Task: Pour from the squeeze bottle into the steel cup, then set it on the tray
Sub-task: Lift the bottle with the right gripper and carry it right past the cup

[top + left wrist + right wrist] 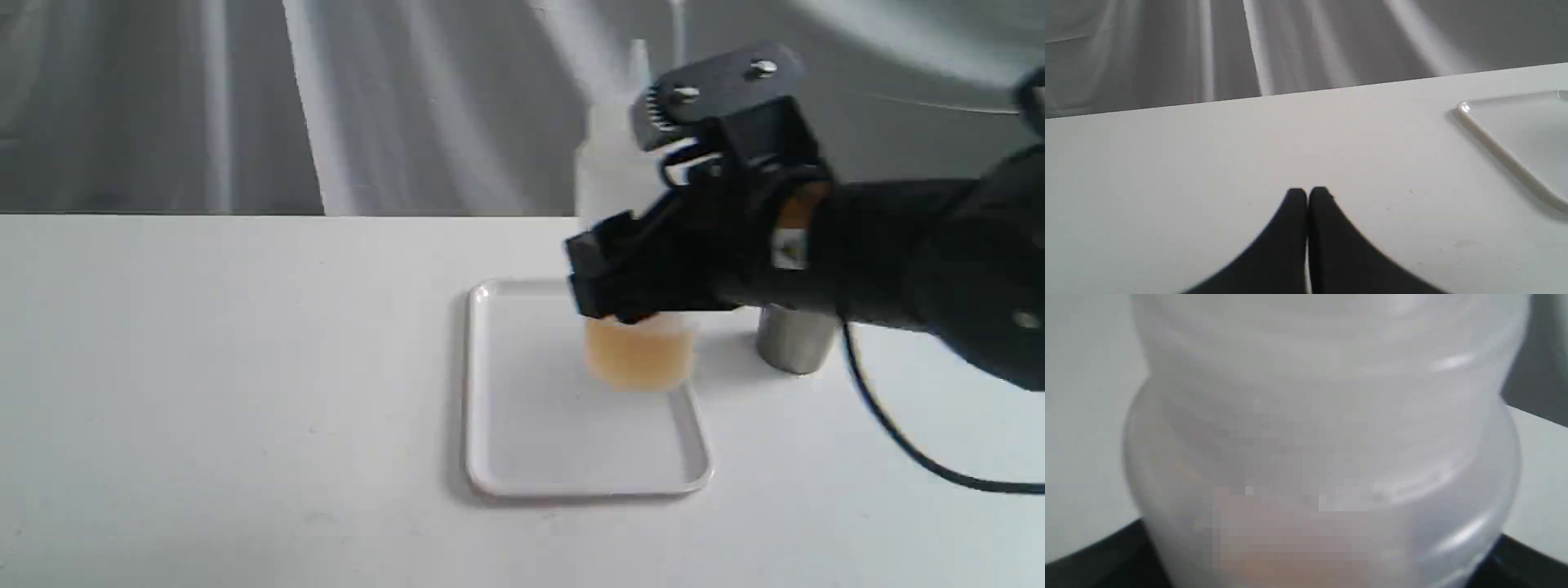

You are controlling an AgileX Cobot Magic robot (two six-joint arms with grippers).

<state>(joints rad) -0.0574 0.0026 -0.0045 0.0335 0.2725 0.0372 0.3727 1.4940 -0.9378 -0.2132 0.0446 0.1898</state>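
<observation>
The squeeze bottle (641, 355) stands upright over the far right part of the white tray (555, 441). Amber liquid fills its lower end and its nozzle points up. I cannot tell whether its base touches the tray. My right gripper (622, 278) is shut on the bottle's middle, reaching in from the right. The bottle (1323, 437) fills the right wrist view. The steel cup (796, 347) stands on the table just right of the tray, its upper part hidden behind the right arm. My left gripper (1307, 192) is shut on nothing, well above bare table; the exterior view does not show it.
The tray's rim (1494, 139) also shows at the edge of the left wrist view. A black cable (906, 445) trails from the right arm across the table. Grey cloth hangs behind the table's far edge.
</observation>
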